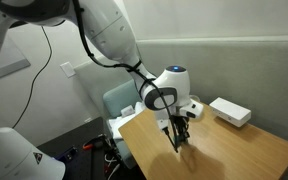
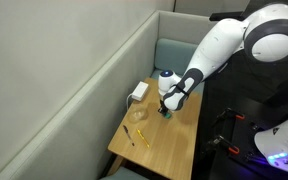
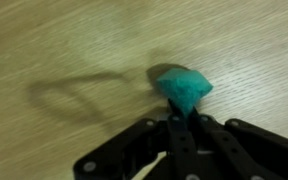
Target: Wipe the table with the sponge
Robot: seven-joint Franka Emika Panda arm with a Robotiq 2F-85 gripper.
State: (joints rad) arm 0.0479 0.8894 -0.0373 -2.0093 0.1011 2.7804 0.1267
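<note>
Gripper (image 3: pixel 182 120), nearest the wrist camera, enters from the lower edge of that view with its two black fingers drawn together and clamped on the near end of the sponge (image 3: pixel 184 87); the teal block projects straight ahead of the fingertips, its long axis apparently continuing the line of the hand; whether its underside presses on the table (image 3: pixel 64 50) or rides just above it cannot be resolved, though a shadow lies close beneath; in both exterior views the hand points steeply down over the middle of the wooden top; to the wall side of the hand stand the white box (image 1: pixel 229 111) and, nearer, what seems a clear bowl (image 2: pixel 136 113), neither touching the sponge; a thin yellowish item (image 2: pixel 141 136), too small to identify, lies on the wood nearer than the bowl; the chair (image 1: pixel 119 100) sits off the table edge, well apart from the hand; judged from this, the wiping stroke depends on keeping the sponge flat and sweeping over bare wood away from the wall side, where bowl and box would obstruct.
</note>
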